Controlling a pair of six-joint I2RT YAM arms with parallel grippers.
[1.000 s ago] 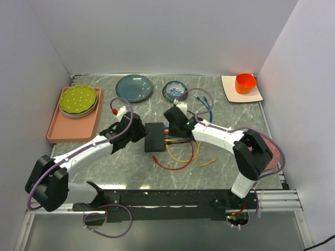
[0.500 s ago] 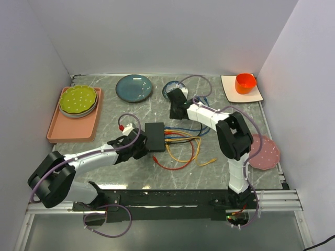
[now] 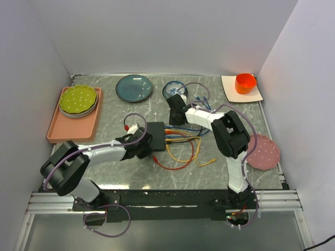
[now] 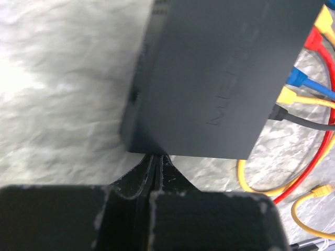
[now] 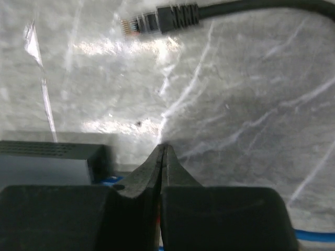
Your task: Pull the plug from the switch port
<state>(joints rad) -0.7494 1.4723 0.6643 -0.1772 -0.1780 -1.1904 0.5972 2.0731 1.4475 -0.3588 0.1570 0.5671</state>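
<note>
**A:** Since the left wrist camera sits so close, how much of the switch (image 4: 220, 68) does it show?

**B:** Only part, because its top runs off the frame. Its near corner sits just past the left gripper (image 4: 156, 159), whose fingers are pressed together on nothing. Whether the tips touch the box, I cannot tell.

**A:** And the ports?

**B:** They face the right of that frame. A red plug (image 4: 314, 39), a blue plug (image 4: 298, 78), a yellow plug (image 4: 287, 95) and a black cable (image 4: 303, 124) meet that edge, but the sockets themselves are hidden.

**A:** Where is the box seen from overhead?

**B:** At the middle of the marble table (image 3: 136, 175), with coloured cables (image 3: 178, 166) looping off to its right. The left arm (image 3: 104, 152) covers its lower left corner.

**A:** The right gripper (image 5: 163, 151)?

**B:** Closed tight and empty. A blurred corner of the switch shows at the lower left of its wrist view. A black plug (image 5: 157, 22) lies free on the table at the top, its lead cut off at the upper right.

**A:** Is that the other end of the black cable at the switch?

**B:** I cannot tell.

**A:** Anything else half hidden?

**B:** A pink plate (image 3: 264, 152) at the right, partly behind the right arm (image 3: 230, 136).
</note>
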